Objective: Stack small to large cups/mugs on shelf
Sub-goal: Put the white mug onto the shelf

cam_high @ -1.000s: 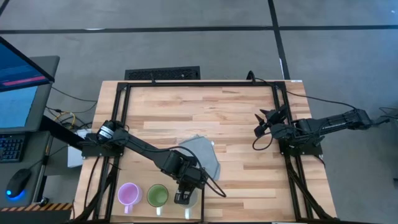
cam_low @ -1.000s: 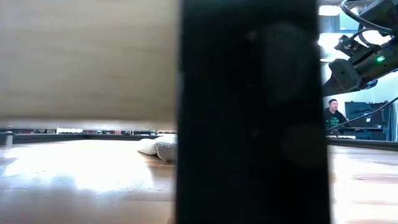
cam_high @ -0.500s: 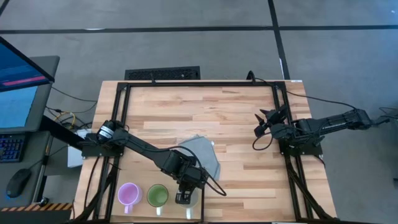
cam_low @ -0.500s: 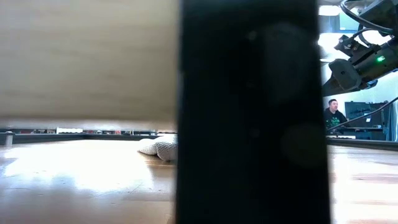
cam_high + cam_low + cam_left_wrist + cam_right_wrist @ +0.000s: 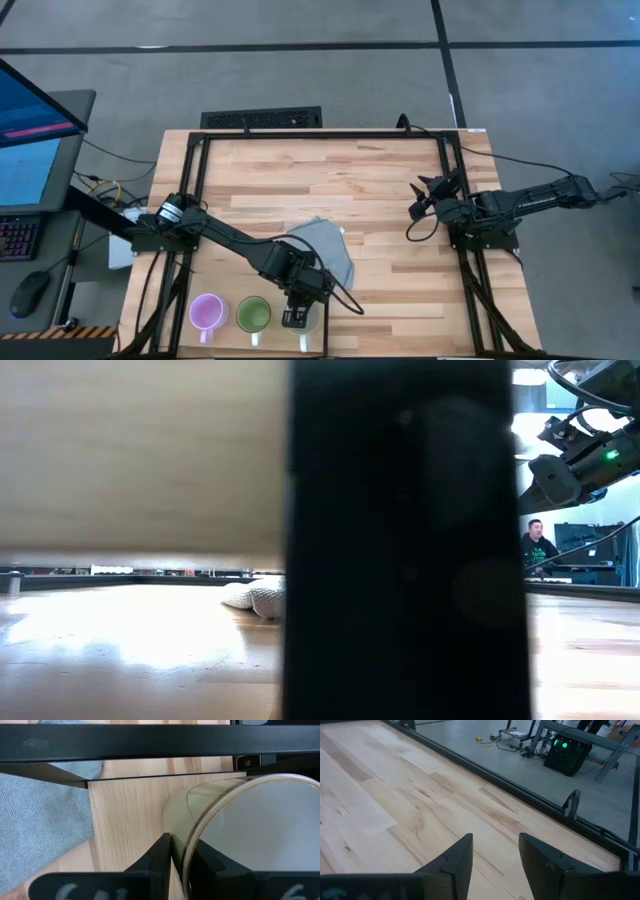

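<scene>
Three mugs stand in one row at the near edge of the table, seen from above: one light purple mug (image 5: 206, 312), one green mug (image 5: 253, 315) just beside it, and one cream-white mug (image 5: 310, 320) next to the green one. The cream-white mug is mostly hidden under the left gripper (image 5: 293, 318). All three are on the shelf (image 5: 125, 815), a pale plain board with thin black rails (image 5: 125, 742) around it.

Two arms are in the high view. The left arm reaches from the left side of the table across to the cream-white mug. In the left wrist view its two dark fingers (image 5: 160, 851) are pressed on the wall of this mug (image 5: 260, 825), one finger outside and one inside the rim, so the claw is narrow and it grips the mug's wall. The mug shows there with its mouth open to the camera, and its pale inside looks clean.

One grey folded cloth (image 5: 325, 250) lies on the striped tabletop (image 5: 380, 190), just behind the shelf and near the left gripper. The left wrist view shows the same cloth (image 5: 40, 820) beside the board.

The right gripper (image 5: 424, 198) waits at the right side of the table, well apart from the mugs. Its two fingers (image 5: 457, 855) stand apart with bare wood between them, and they hold nothing.

In the low view one person (image 5: 537, 540) sits in the room far behind the table.
</scene>
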{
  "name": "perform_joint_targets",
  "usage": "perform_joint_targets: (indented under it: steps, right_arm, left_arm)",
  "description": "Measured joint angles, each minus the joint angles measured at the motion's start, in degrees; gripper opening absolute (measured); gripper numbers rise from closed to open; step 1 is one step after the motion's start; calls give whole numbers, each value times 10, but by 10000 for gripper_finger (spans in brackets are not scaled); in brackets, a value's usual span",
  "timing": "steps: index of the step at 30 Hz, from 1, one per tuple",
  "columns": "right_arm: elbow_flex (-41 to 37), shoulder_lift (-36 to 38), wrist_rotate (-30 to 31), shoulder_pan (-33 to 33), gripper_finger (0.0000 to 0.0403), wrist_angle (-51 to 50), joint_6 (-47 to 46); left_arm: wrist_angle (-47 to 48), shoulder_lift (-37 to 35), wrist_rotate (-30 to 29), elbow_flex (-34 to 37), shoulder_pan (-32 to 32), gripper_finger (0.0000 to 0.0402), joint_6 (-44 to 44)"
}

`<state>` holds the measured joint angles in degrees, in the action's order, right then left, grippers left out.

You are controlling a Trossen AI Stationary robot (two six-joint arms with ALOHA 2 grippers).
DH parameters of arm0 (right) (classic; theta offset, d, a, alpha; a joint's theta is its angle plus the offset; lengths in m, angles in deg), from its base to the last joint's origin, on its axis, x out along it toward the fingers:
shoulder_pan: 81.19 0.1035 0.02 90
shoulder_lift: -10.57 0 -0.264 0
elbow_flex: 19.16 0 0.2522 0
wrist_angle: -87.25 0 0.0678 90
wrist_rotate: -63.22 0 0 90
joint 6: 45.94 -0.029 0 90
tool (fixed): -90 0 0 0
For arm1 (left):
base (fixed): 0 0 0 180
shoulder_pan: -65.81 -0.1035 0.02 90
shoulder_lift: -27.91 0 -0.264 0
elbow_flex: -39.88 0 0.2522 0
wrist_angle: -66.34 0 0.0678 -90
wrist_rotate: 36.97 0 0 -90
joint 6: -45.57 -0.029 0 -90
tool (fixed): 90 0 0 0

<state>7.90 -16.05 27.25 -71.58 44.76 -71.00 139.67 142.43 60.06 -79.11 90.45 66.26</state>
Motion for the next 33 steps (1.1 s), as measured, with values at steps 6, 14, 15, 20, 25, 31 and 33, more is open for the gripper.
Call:
perform_joint_targets:
  steps: [6, 14, 15, 20, 25, 31, 33]
  right_arm:
    - [0, 0, -1, 0, 180, 0, 0]
    - [0, 0, -1, 0, 182, 0, 0]
    - [0, 0, -1, 0, 182, 0, 0]
    - [0, 0, -1, 0, 180, -1, 0]
    - [0, 0, -1, 0, 183, -1, 0]
    - [0, 0, -1, 0, 180, -1, 0]
    - [0, 0, -1, 0, 180, -1, 0]
  left_arm:
    - [-2, 0, -3, 0, 0, 37, 0]
    - [-2, 0, 0, 0, 0, 37, -5]
    - [-2, 0, 0, 0, 0, 37, -7]
    - [-1, 0, 8, 0, 0, 41, -8]
    - [0, -1, 19, 0, 0, 62, -9]
    - [0, -2, 17, -1, 0, 77, -22]
    - [0, -2, 16, -1, 0, 78, -31]
